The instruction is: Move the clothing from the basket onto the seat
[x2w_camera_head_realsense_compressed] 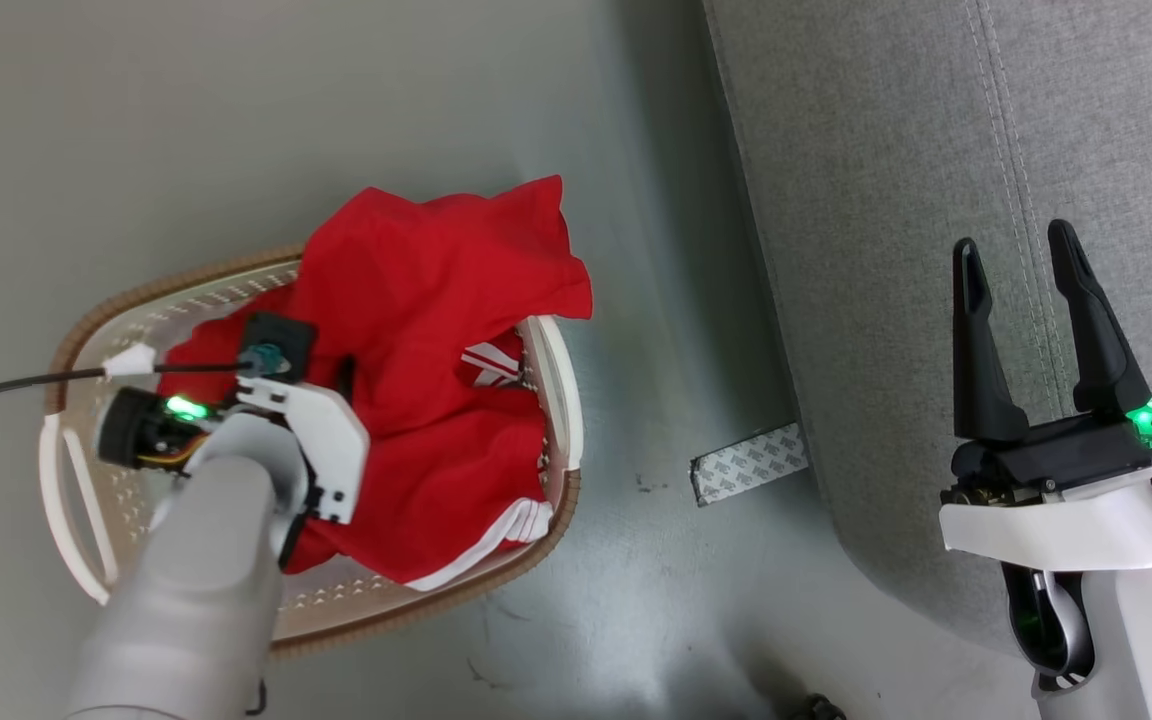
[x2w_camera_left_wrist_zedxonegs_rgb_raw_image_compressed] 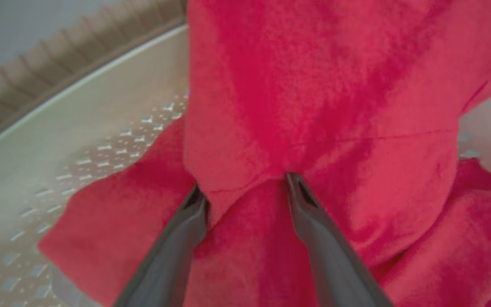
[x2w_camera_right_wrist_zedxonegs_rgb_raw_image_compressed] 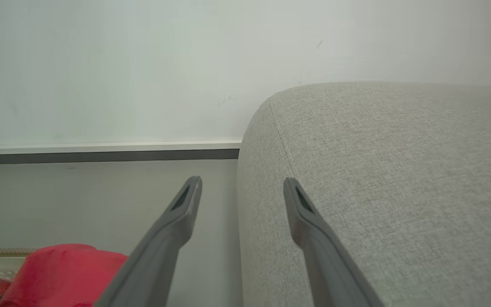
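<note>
left gripper (x2w_camera_left_wrist_zedxonegs_rgb_raw_image_compressed: 245, 187): long dark fingers apart, tips sunk astride a fold, likely set to pinch | soft bright red clothing (x2w_camera_head_realsense_compressed: 436, 300): heaped in cream perforated plastic basket (x2w_camera_head_realsense_compressed: 176, 280) | right gripper (x2w_camera_head_realsense_compressed: 1014, 240): spread, idle over light grey fabric seat (x2w_camera_head_realsense_compressed: 936, 150)

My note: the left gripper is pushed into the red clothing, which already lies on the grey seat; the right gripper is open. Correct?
No. The head view shows the red clothing in the basket on the floor, beside the grey seat, not on it. The rest holds: the left gripper is pushed into it and the right gripper is open.
</note>
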